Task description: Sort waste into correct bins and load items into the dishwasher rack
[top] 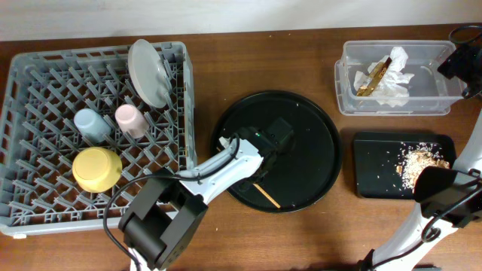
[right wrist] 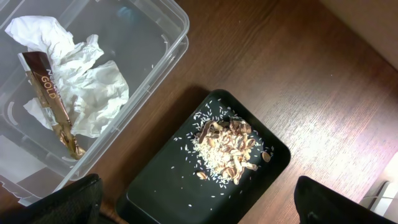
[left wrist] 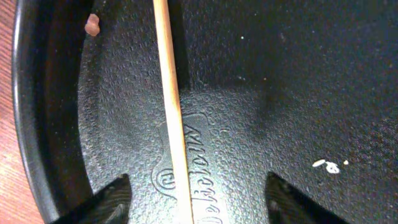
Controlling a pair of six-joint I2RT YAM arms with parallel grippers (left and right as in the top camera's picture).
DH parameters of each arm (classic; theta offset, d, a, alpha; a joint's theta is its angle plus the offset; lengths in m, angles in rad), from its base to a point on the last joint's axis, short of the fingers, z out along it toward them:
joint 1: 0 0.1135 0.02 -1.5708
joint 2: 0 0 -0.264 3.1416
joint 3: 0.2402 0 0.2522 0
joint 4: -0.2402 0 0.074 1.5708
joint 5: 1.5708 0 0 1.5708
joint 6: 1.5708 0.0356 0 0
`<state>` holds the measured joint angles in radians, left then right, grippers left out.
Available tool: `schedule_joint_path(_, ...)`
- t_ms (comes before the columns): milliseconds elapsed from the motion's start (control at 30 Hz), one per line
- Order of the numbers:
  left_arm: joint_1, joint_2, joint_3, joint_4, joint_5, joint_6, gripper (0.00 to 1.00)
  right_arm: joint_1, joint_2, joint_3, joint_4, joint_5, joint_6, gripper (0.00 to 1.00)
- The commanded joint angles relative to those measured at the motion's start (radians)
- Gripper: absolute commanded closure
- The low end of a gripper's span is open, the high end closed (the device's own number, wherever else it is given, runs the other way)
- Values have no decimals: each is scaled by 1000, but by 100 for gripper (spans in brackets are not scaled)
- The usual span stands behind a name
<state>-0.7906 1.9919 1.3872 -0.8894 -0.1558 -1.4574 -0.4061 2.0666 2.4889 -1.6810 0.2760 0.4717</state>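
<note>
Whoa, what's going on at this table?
A robot is clearing up. Its left claw hangs open over a thin wooden chopstick on the round black tray. The light-blue cup, pink cup, yellow bowl and grey plate sit in the grey pegged dishwasher rack. The white napkin and gold wrapper are in the clear plastic tub, the beige food scraps in the black rectangular tray. The right claw is open, empty.

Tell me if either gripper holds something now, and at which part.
Nothing is held. The left gripper is open over the round black tray, a chopstick lying loose between its fingers. The right gripper is open, empty, above the shallow black tray.
</note>
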Motion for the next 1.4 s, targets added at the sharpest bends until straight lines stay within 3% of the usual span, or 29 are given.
schedule_joint_path(0,6,40,3,2,-18,-38,49,0,3,0,-3,13,8,1)
schedule_joint_path(67,6,58,3,7,-18,-47,57,0,3,0,-3,13,8,1)
schedule_joint_path(233,6,77,3,8,-18,-61,57,0,3,0,-3,13,8,2)
schedule_joint_path(300,6,77,3,12,-17,-61,61,0,3,0,-3,13,8,1)
schedule_joint_path(367,6,77,3,12,-17,-61,74,0,3,0,-3,13,8,1)
schedule_joint_path(600,6,77,3,-2,-17,-60,86,0,3,0,-3,13,8,1)
schedule_joint_path(700,6,77,3,-8,-17,-60,97,0,3,0,-3,13,8,1)
schedule_joint_path(867,6,72,60,-99,-17,-52,99,0,3,0,-3,13,8,1)
schedule_joint_path(1000,6,67,169,-208,-17,25,99,0,3,0,-3,13,8,1)
schedule_joint_path(1167,8,64,415,-406,-63,246,99,0,3,0,-3,13,8,1)
schedule_joint_path(1267,43,63,585,-530,-188,484,94,0,3,0,-3,13,8,1)
schedule_joint_path(1367,101,63,710,-658,-347,563,94,0,3,0,-3,13,8,1)
